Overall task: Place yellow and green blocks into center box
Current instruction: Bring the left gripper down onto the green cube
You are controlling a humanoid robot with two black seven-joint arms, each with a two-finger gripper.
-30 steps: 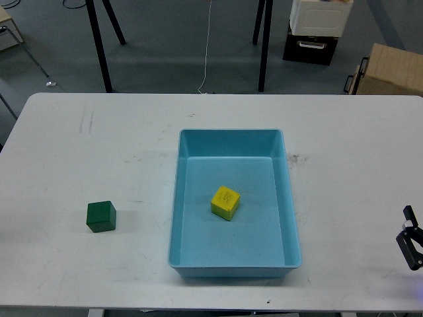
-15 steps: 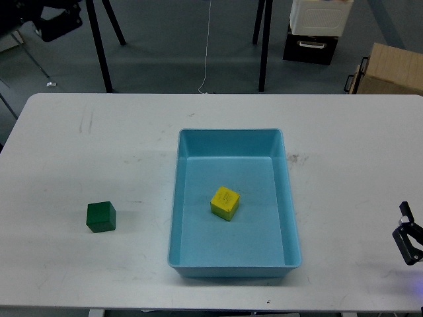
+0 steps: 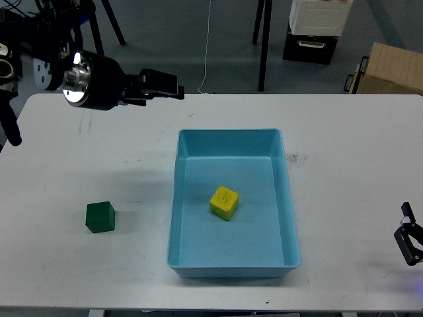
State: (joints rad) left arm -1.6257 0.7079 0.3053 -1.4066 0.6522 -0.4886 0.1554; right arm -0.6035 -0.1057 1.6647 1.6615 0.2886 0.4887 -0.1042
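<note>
The green block (image 3: 100, 217) sits on the white table (image 3: 79, 172) at the left, well outside the box. The yellow block (image 3: 225, 203) lies inside the light blue box (image 3: 289, 198) at the table's centre. My left arm reaches in from the upper left, and its gripper (image 3: 166, 86) hovers over the table's far edge, far above and behind the green block. Its two dark fingers look slightly apart and hold nothing. My right gripper (image 3: 410, 239) shows only as a small dark part at the right edge, low over the table and empty.
Black stand legs (image 3: 99, 46) and a cable stand on the floor behind the table. A white and black cabinet (image 3: 317, 26) and a wooden cabinet (image 3: 390, 69) stand at the back right.
My left arm has swung in from the top left corner, and its gripper now reaches over the table's far edge. The right gripper has barely moved. Both blocks stay put.
</note>
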